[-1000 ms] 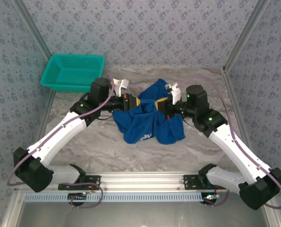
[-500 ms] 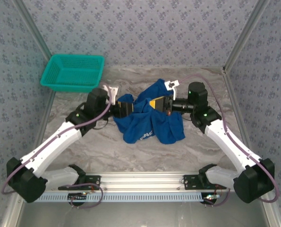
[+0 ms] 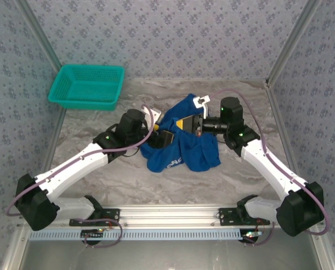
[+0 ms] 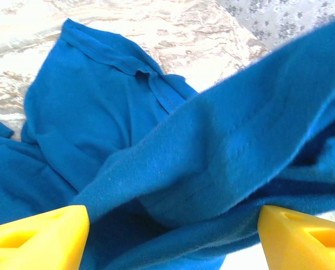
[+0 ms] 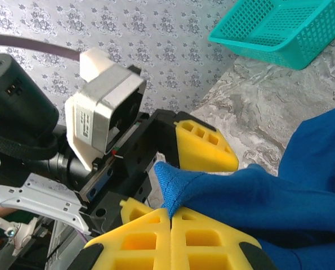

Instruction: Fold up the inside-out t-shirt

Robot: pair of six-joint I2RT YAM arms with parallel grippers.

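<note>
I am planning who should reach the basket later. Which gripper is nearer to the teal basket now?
Left. The left gripper is open at the t-shirt's left edge, on the teal basket's side; the right gripper pinches fabric farther right.

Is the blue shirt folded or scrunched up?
Scrunched up: the royal-blue cotton t-shirt lies in a rumpled heap on the marbled table, one edge pinched by the right end effector.

I see shirt (image 3: 181, 149) royal blue, small pale print (image 3: 173, 164). Basket (image 3: 80, 102) teal mesh. Tabletop (image 3: 128, 174) grey-white marble veining. Walls (image 3: 167, 39) grey-blue, small floral repeat. Fingers (image 4: 38, 239) yellow. Arms (image 3: 71, 169) white, black joints, purple cables (image 5: 26, 41).
</note>
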